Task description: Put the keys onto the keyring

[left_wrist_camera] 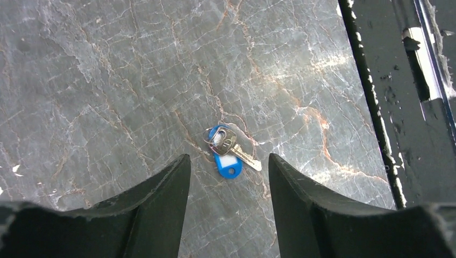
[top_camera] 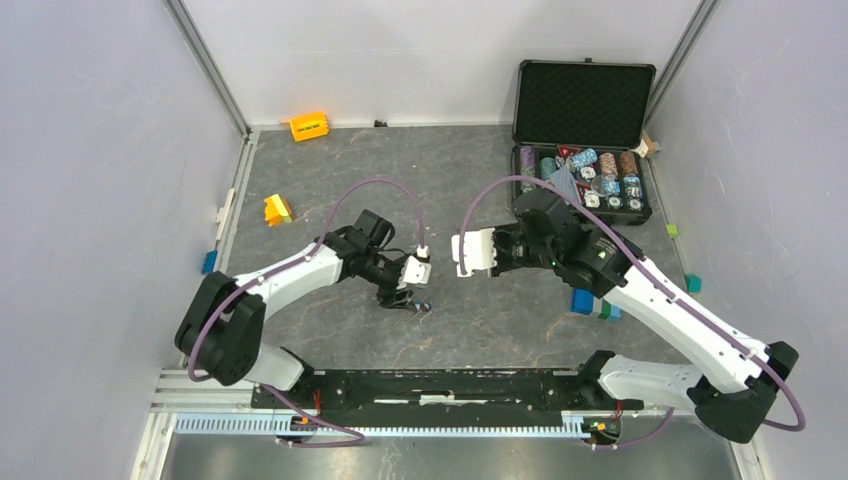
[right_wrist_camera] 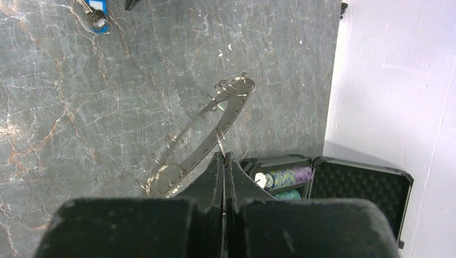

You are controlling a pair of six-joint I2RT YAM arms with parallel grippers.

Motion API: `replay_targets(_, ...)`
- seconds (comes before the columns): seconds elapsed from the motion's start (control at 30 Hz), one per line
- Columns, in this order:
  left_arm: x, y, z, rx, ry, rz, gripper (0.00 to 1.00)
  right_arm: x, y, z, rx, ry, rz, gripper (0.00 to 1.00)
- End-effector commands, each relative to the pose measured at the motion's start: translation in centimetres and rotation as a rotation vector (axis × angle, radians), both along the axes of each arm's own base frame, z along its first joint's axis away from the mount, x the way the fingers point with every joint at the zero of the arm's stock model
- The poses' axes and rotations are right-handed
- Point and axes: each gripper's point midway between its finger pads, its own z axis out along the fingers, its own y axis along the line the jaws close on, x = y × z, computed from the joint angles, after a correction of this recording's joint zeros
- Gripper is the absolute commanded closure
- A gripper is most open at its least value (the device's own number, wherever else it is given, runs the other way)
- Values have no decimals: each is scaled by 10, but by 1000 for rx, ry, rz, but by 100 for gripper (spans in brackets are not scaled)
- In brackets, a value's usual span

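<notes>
The blue-tagged key point(left_wrist_camera: 228, 153) lay flat on the grey marbled table point(left_wrist_camera: 107, 80). Its short silver blade pointed away from the metal head, and a thin wire loop passed through its eye. No second key could be made out. The key looked light, stiff and thin, and sat so low on the hard surface that fingers would probably skid over it. The thicker plastic tag seemed the best place to pinch, since that would leave the loop free.

The left gripper point(left_wrist_camera: 228, 161) hovered right over the key, its fingers point(left_wrist_camera: 161, 199) part open, one to each side, with nothing between them.

Over on the right arm's side was the keyring point(right_wrist_camera: 220, 101), a flat dark metal ring with small wire loops along its rim, held tilted. It appeared rigid and heavier than the key, and likely to swing. The right gripper point(right_wrist_camera: 223, 158) was clamped tight on a small loop at its rim. Beyond it stood the open poker chip case point(right_wrist_camera: 355, 188).
</notes>
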Motion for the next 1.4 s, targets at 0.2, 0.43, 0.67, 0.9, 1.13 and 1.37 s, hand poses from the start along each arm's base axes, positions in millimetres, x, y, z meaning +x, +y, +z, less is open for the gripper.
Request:
replay_targets(0.2,17,-30,-4,123,174,237,43,5,-13,26,90,-82,-20,100)
replay_targets(0.43,22,-31,-21,270,266,472,42,6,-18,24,97,-85,-34,100)
replay_targets(0.67,30,-26,-35,373,338,638,43,7,-21,29,109,-93,-53,100)
replay_targets(0.9,29,-30,-38,417,350,674,47,9,-24,31,112,-94,-65,100)
replay_targets(1.13,23,-34,-48,463,375,662,48,9,-24,31,111,-96,-65,100)
replay_targets(1.37,21,-30,-55,498,376,669,52,8,-25,28,110,-91,-66,100)
